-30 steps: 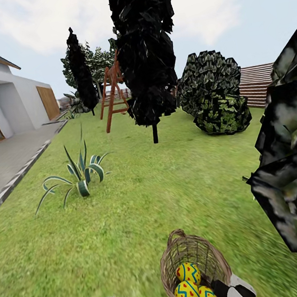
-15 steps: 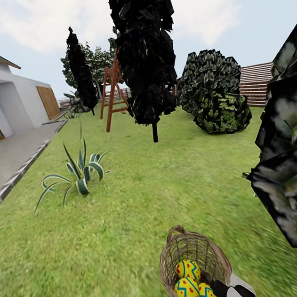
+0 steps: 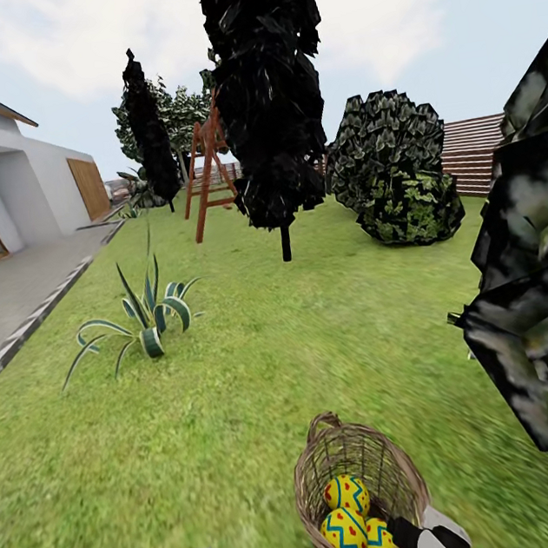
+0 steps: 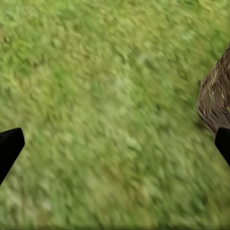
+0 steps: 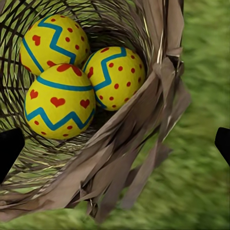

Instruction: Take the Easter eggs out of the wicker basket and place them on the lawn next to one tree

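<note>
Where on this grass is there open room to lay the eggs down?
Widest bare lawn lies between the spiky striped plant, the dark thin-trunked tree and the wicker basket. It is crowded inside the basket, where three Easter eggs touch, and by the foliage at right.

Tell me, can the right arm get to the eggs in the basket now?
Probably yes. The right gripper hangs open just above the wicker basket, and the three Easter eggs lie uncovered inside; only the basket's rim and handle crowd the approach.

no readable text, labels or numbers
</note>
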Available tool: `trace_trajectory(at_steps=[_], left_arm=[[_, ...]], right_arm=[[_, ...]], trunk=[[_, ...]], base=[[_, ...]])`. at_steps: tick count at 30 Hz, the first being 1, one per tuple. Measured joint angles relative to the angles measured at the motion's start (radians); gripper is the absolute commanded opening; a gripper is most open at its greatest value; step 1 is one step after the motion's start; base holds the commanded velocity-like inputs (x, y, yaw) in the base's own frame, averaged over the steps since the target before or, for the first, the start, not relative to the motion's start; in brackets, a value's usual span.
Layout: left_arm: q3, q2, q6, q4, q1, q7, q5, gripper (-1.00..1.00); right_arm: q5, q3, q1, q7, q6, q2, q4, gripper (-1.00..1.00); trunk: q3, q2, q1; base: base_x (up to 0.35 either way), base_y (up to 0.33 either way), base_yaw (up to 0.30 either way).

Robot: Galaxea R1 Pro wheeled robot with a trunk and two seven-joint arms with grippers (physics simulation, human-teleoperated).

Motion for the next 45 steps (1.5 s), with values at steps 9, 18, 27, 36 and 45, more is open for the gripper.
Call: trace_trajectory(at_steps=[9,18,27,36,45], left_arm=[[0.0,0.0,0.0,0.0,0.0,0.0,0.0,1.0],[0.0,0.0,0.0,0.0,0.0,0.0,-0.001,1.0],[0.0,0.0,0.0,0.001,0.0,0.0,-0.001,1.0],[0.0,0.0,0.0,0.001,0.0,0.0,-0.001,1.0],[0.0,0.0,-0.001,0.002,0.001,0.0,-0.001,1.0]], right_arm=[[0.001,0.0,0.0,0.0,0.0,0.0,0.0,1.0],[0.001,0.0,0.0,0.0,0.0,0.0,0.0,1.0],[0.005,-0.001,0.0,0.0,0.001,0.001,0.0,-1.0],[0.002,0.001,0.0,0.0,0.0,0.001,0.0,-1.0],[0.002,0.001,0.0,0.0,-0.001,0.001,0.0,-1.0]], trunk=[[-0.016,-0.035,0.019],[-0.038,-0.084,0.046],[-0.038,-0.084,0.046],[-0.038,-0.084,0.046],[-0.038,-0.084,0.046]], base=[[0.0,0.0,0.0],[0.0,0.0,0.0],[0.0,0.0,0.0],[0.0,0.0,0.0],[0.0,0.0,0.0]])
